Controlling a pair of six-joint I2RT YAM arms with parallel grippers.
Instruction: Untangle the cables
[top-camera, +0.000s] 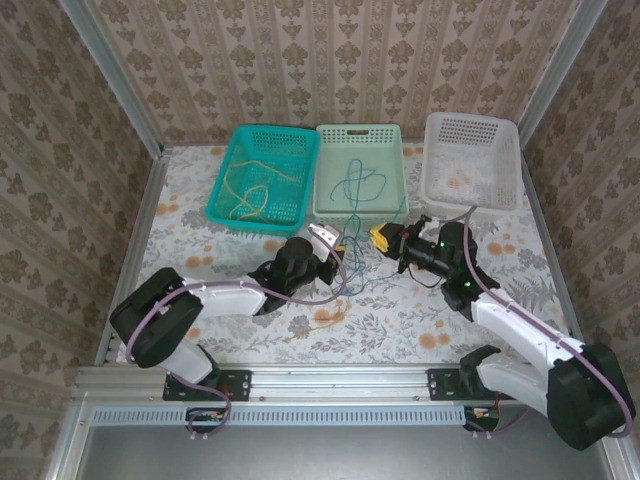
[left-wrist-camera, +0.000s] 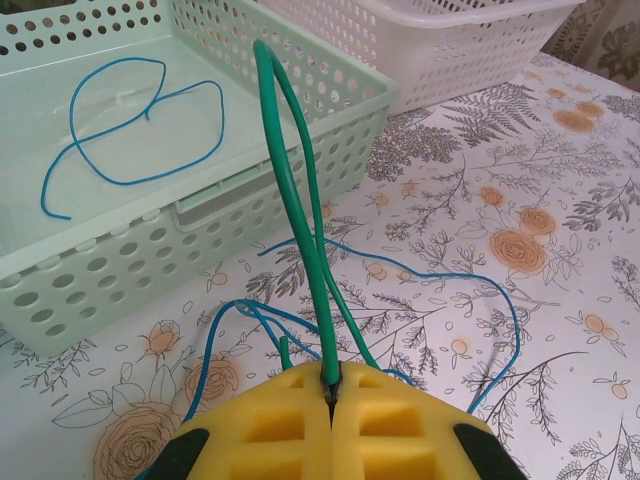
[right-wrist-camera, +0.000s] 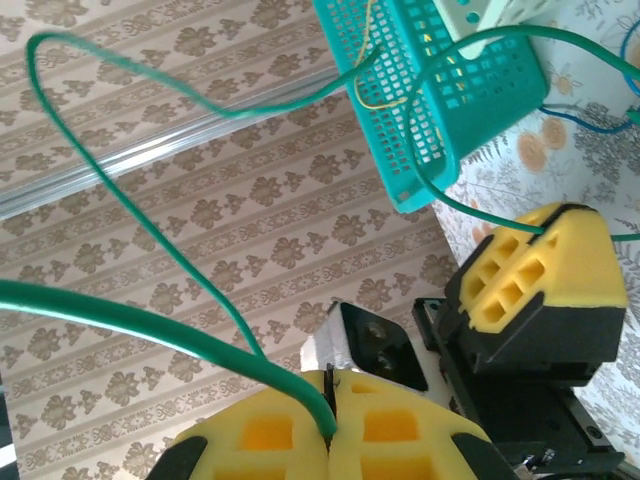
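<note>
Teal plastic makes up the basket (top-camera: 270, 131) at the upper left of your overhead view, and a yellow cable (top-camera: 245, 195) lies in loose coils inside it. Next to it, in the upper centre, the mint basket (top-camera: 400, 175) holds a looped blue cable (top-camera: 352, 180). Your left wrist camera shows that loop at the upper left of its frame, lying flat on the basket floor. A white basket (top-camera: 470, 195) stands at the upper right.

Just below the mint basket, your two arms meet at mid-frame. The left gripper (left-wrist-camera: 331, 385) has its yellow pads pressed together on a green cable (left-wrist-camera: 291, 205), which rises from the pads in a tall, narrow loop. The right gripper (right-wrist-camera: 330, 420) is likewise clamped on the green cable, which arcs up and across the right wrist frame. Another blue cable (left-wrist-camera: 440, 277) trails over the flowered tablecloth (left-wrist-camera: 560, 200) in front of the mint basket.
</note>
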